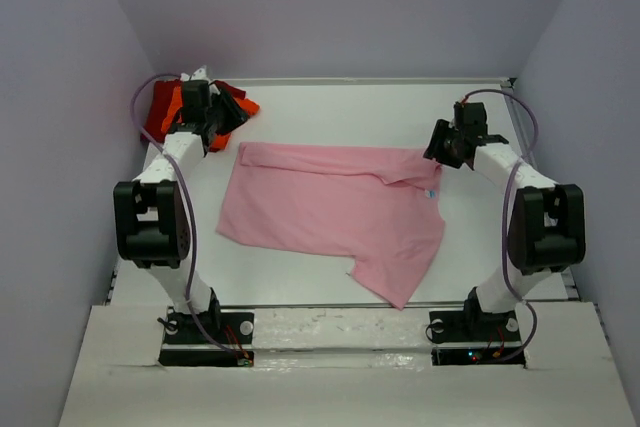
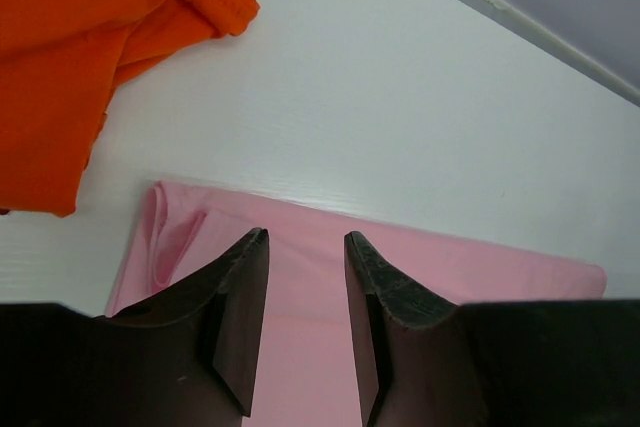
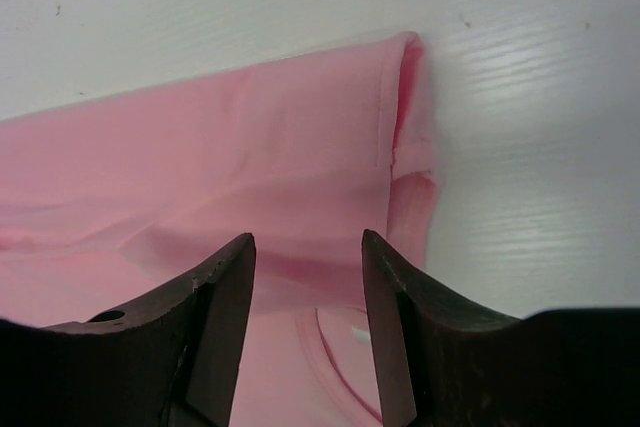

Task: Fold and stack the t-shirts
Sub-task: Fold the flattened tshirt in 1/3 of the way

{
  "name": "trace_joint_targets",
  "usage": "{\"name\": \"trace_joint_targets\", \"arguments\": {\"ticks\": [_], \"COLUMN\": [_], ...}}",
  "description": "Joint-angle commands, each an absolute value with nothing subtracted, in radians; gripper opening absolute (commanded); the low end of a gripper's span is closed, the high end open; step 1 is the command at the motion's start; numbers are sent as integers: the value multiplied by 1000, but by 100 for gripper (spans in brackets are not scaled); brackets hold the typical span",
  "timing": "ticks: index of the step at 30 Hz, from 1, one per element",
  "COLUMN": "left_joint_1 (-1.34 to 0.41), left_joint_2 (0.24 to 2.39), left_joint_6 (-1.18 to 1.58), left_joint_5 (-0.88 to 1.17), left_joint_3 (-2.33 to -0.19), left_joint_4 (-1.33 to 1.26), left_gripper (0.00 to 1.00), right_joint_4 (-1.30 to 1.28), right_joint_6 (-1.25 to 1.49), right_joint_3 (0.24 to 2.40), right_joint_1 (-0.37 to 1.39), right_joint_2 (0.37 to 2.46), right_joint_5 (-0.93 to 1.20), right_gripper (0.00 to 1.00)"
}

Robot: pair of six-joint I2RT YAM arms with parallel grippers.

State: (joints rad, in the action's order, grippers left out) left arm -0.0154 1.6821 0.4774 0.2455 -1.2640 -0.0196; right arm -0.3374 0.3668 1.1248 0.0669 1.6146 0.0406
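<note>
surface: white table [image 1: 340, 112] | centre: pink t-shirt [image 1: 320, 212], spread | far-left corner: orange t-shirt [image 1: 244, 106], dark red t-shirt [image 1: 156, 117], bunched

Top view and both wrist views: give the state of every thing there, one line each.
pink shirt: lying flat, far edge folded over, not stacked.
orange shirt: crumpled in the far left corner, unfolded.
red shirt: crumpled beside the orange one, partly hidden.
left pincer: open, in the air just beyond the pink shirt's far left corner.
right pincer: open, over the pink shirt's other end.
</note>
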Motion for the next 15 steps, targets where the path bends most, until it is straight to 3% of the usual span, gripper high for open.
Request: {"name": "trace_joint_targets", "arguments": {"ticks": [1,15], "left_joint_1": [-32,-86], "left_joint_2": [1755,1945], "left_joint_6": [503,436], "left_joint_5": [336,354], "left_joint_3": [-1318,-1414], "left_joint_4": [-92,-107], "left_gripper": [46,46], "right_joint_4": [-284,-333], "right_joint_6": [379,410], "right_joint_3": [1184,1373], "right_joint_1": [86,86], "right_joint_2": [1712,1945], "right_joint_5": [74,49], "right_gripper": [52,50]}}
